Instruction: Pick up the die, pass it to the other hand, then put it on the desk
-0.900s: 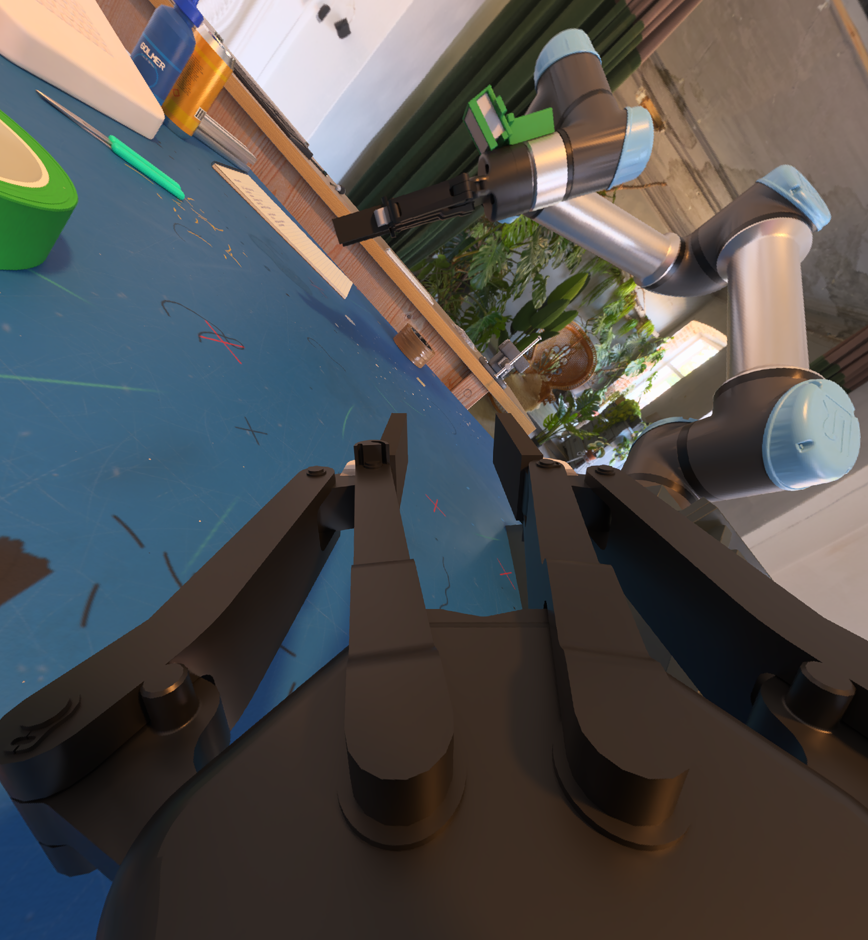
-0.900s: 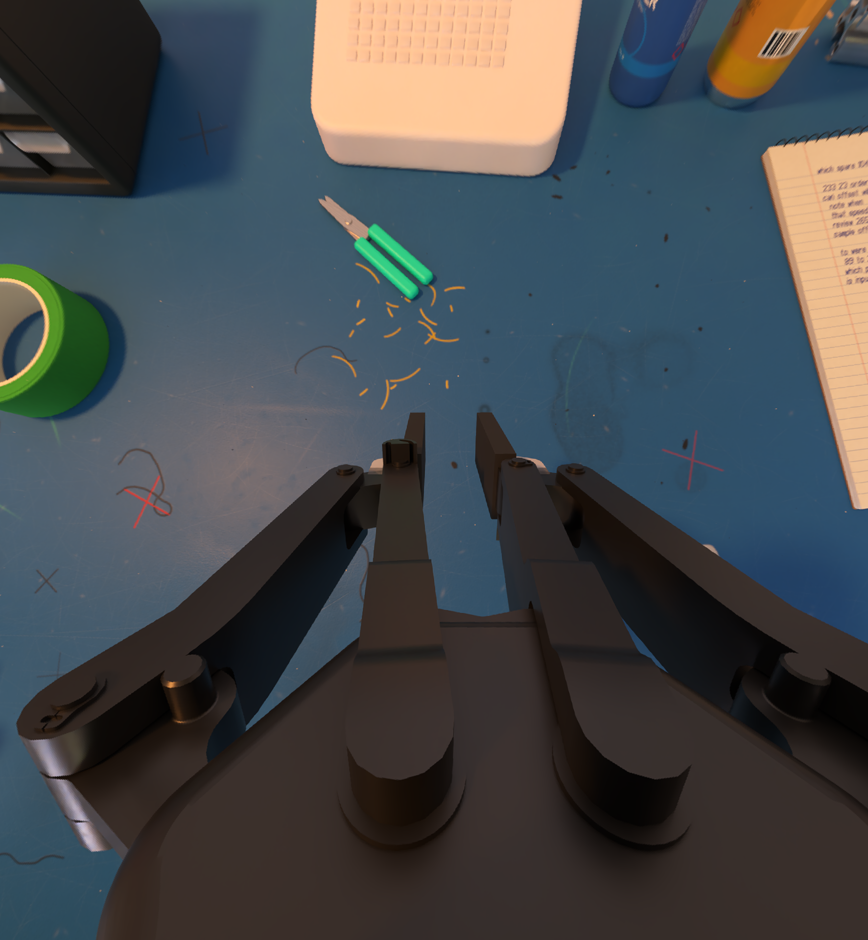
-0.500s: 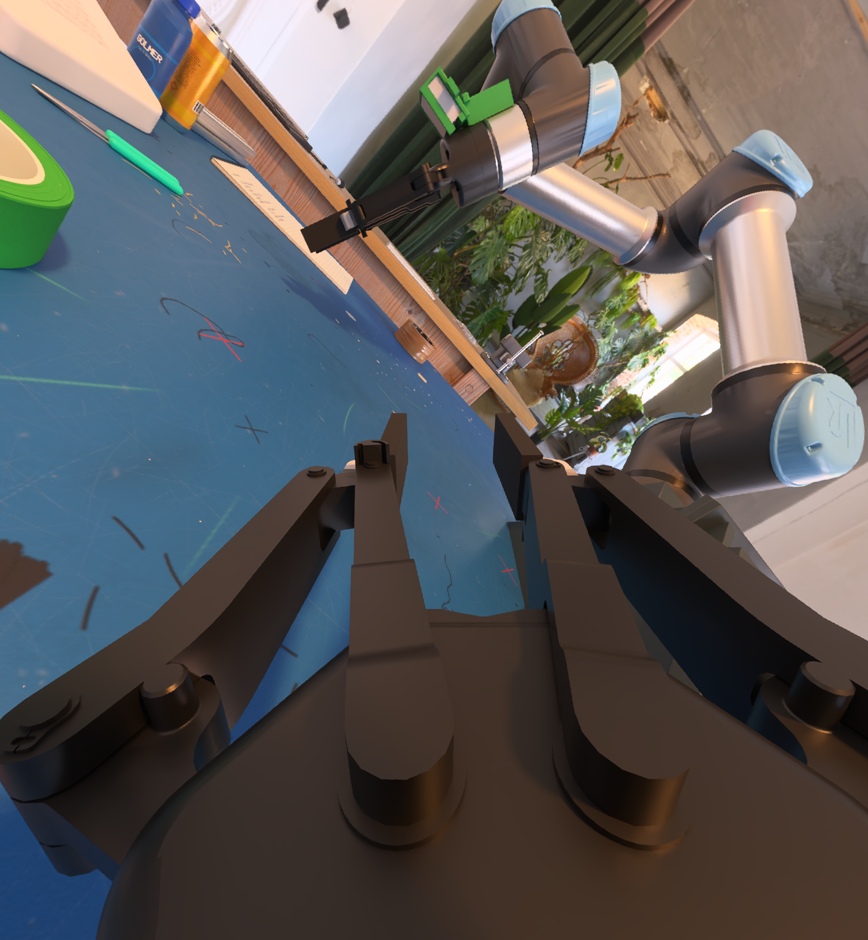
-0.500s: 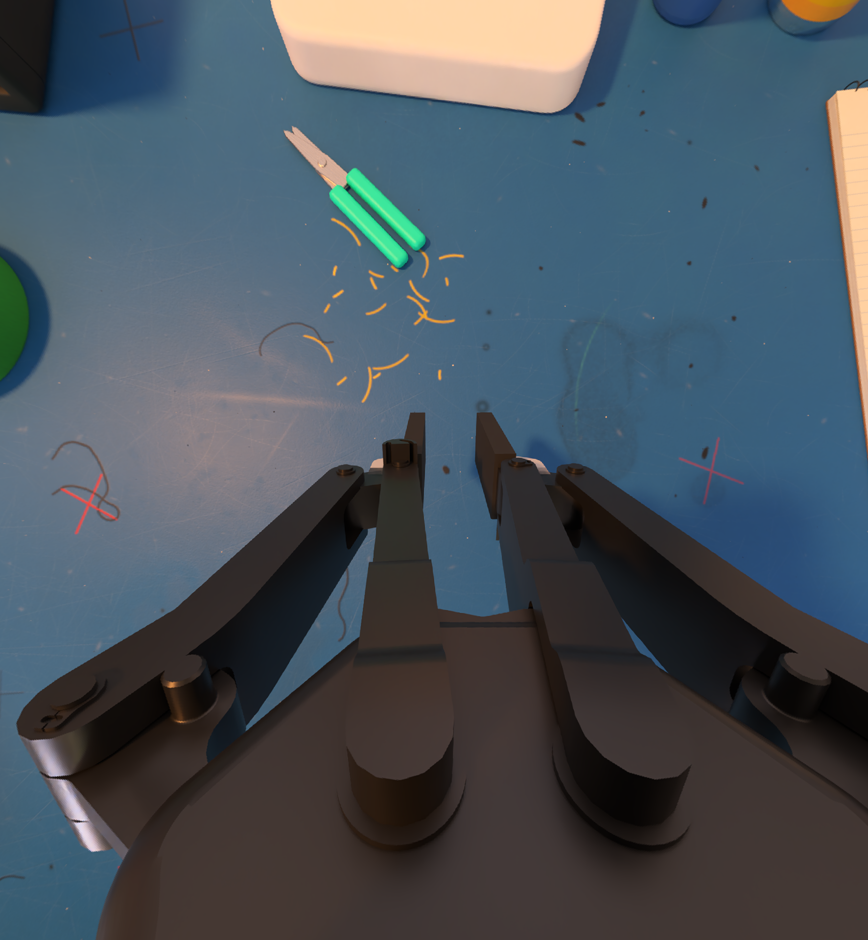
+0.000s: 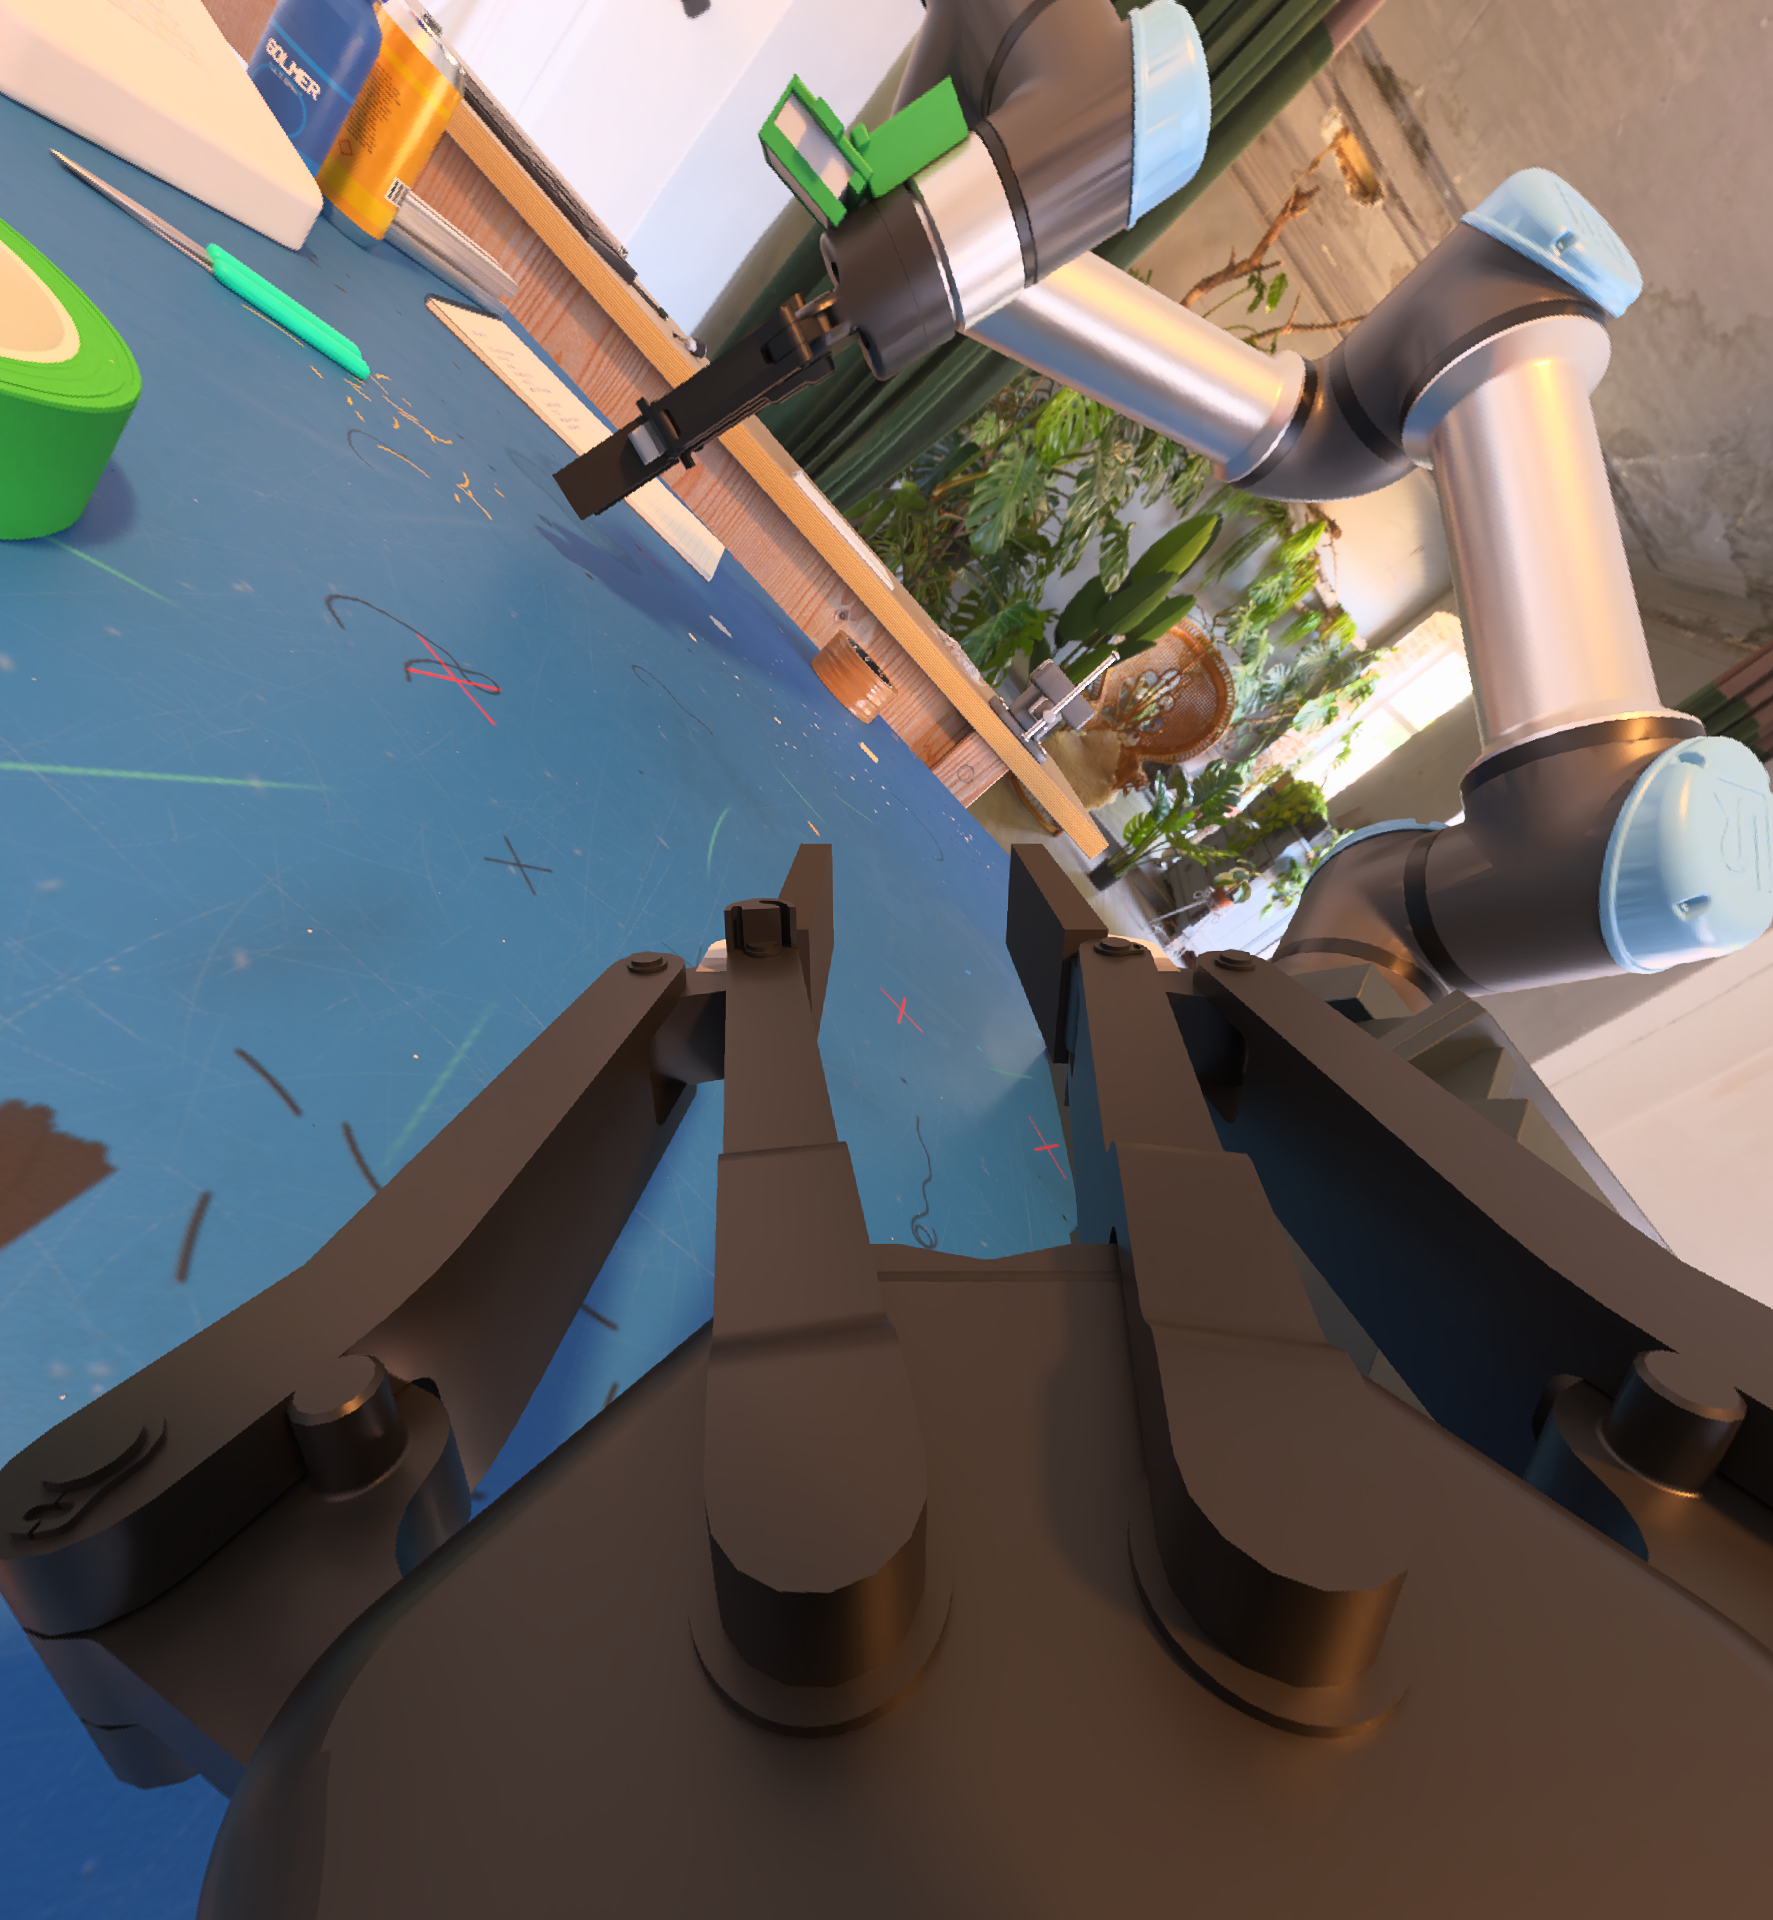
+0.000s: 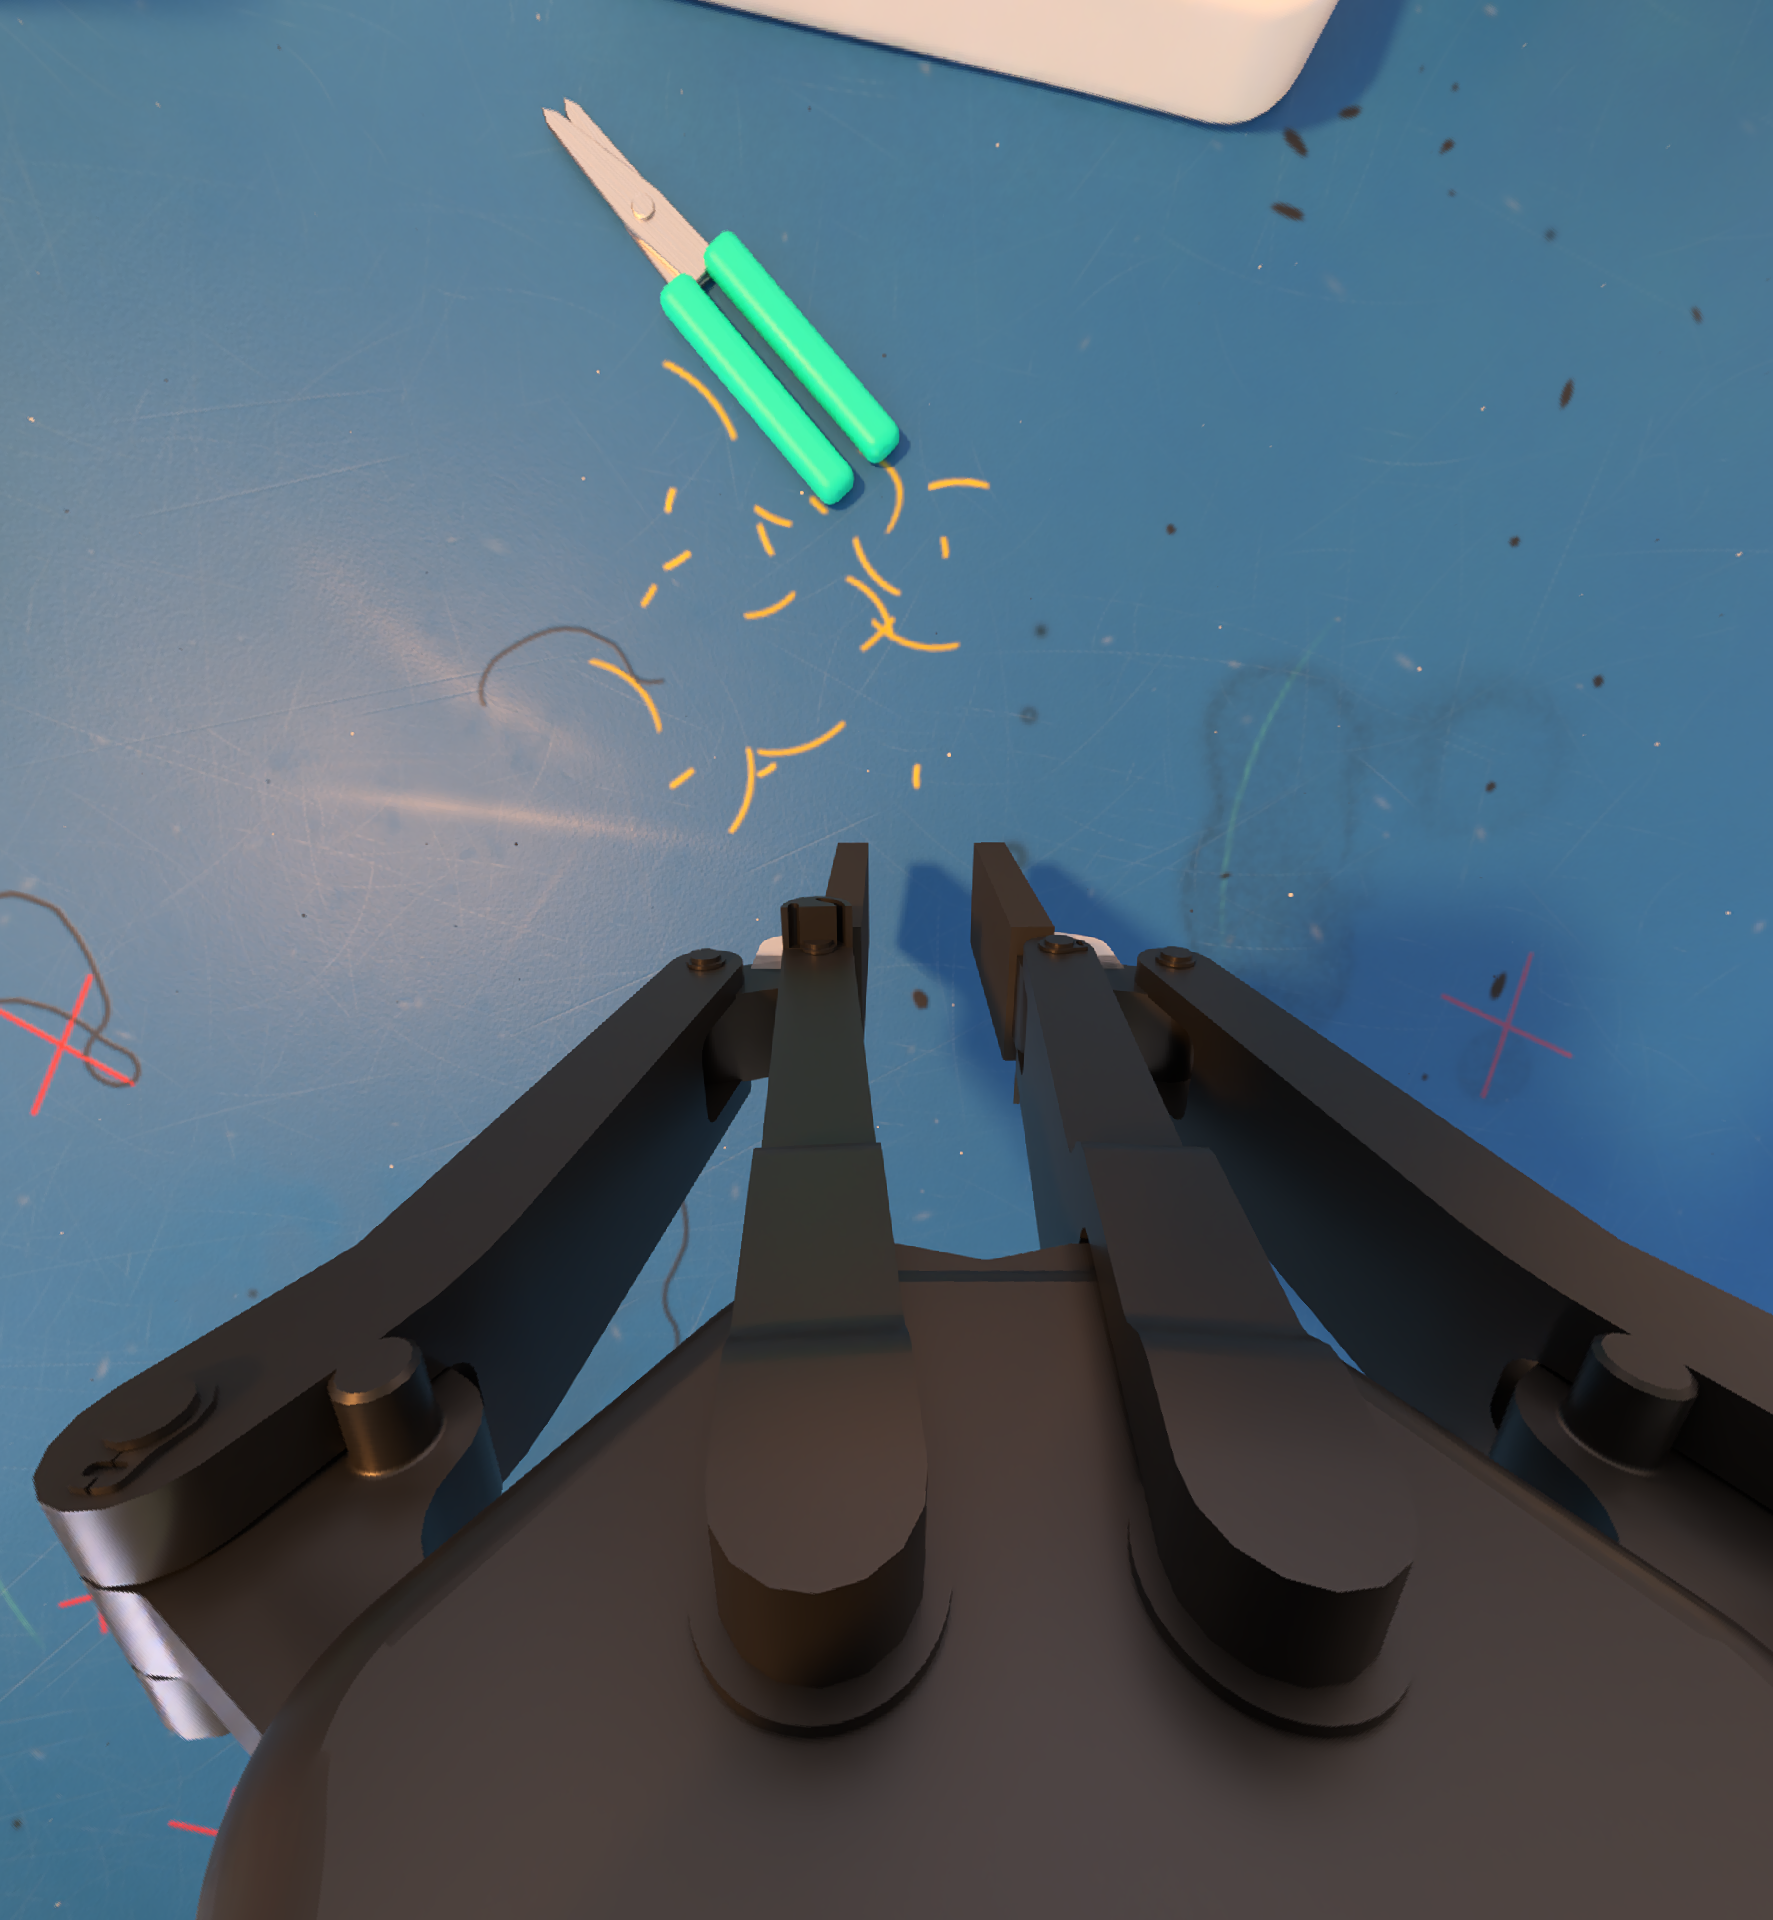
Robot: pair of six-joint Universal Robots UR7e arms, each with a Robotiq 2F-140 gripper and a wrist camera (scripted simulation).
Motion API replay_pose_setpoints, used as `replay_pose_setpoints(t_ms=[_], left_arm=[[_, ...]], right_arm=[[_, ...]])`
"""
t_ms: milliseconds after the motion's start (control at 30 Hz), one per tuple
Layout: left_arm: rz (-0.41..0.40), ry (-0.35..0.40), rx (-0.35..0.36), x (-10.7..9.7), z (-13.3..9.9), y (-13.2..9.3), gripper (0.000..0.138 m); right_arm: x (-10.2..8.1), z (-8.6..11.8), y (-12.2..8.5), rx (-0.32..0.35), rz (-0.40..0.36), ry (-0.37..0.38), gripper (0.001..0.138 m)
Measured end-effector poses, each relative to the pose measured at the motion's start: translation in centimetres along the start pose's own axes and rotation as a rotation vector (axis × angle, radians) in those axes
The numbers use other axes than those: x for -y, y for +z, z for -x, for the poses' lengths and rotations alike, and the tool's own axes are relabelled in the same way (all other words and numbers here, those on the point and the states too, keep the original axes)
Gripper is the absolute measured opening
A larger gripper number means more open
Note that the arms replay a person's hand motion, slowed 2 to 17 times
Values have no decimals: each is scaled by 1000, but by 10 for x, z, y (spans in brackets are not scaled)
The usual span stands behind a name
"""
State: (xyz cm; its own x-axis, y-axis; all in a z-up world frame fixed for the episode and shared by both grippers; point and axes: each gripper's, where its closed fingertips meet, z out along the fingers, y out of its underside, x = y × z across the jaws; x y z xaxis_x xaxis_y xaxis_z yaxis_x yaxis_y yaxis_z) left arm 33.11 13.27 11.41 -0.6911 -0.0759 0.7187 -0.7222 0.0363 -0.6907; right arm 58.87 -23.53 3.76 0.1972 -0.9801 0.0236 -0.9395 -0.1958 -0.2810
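No die shows in either view. My left gripper (image 5: 918, 883) hovers tilted over the blue desk (image 5: 238, 831), jaws partly open with only desk showing between them. My right gripper (image 6: 920, 883) points down at the desk (image 6: 238, 416), close above it, jaws a narrow gap apart with nothing between them; its shadow lies just under the tips. The right gripper also shows side-on in the left wrist view (image 5: 591, 488), low over the desk near the far edge.
Green-handled scissors (image 6: 757, 343) and orange wire clippings (image 6: 861, 603) lie just ahead of the right gripper. A white box (image 6: 1069, 42) is beyond. A green tape roll (image 5: 9, 416), blue bottle (image 5: 316, 83), orange bottle (image 5: 394, 135), notepad (image 5: 570, 416) and brown cap (image 5: 854, 675) are in the left wrist view.
My right gripper has come down closer to the desk and forward toward the scissors, its jaw gap unchanged. My left gripper has moved slightly.
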Motion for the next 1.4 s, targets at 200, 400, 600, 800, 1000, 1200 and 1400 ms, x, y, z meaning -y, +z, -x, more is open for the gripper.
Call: replay_pose_setpoints(t_ms=[200, 400, 600, 800, 1000, 1200, 1400], left_arm=[[3, 9, 2, 1, -1, -1, 45], [0, 19, 7, 2, -1, -1, 45], [13, 32, 18, 1, 1, -1, 45], [36, 48, 39, -2, 4, -1, 45], [52, 59, 57, -5, 7, 0, 45], [63, 61, 62, -7, 6, 0, 48], [63, 67, 65, -6, 5, 0, 53]], right_arm=[[1, 4, 11, 16, 32, 11, 27], [1, 8, 19, 36, 52, 29, 27], [0, 9, 25, 45, 70, 41, 27], [1, 10, 28, 51, 60, 44, 27], [2, 9, 26, 52, 40, 54, 30], [2, 11, 21, 74, 0, 65, 38], [5, 13, 7, 102, -79, 78, 39]])
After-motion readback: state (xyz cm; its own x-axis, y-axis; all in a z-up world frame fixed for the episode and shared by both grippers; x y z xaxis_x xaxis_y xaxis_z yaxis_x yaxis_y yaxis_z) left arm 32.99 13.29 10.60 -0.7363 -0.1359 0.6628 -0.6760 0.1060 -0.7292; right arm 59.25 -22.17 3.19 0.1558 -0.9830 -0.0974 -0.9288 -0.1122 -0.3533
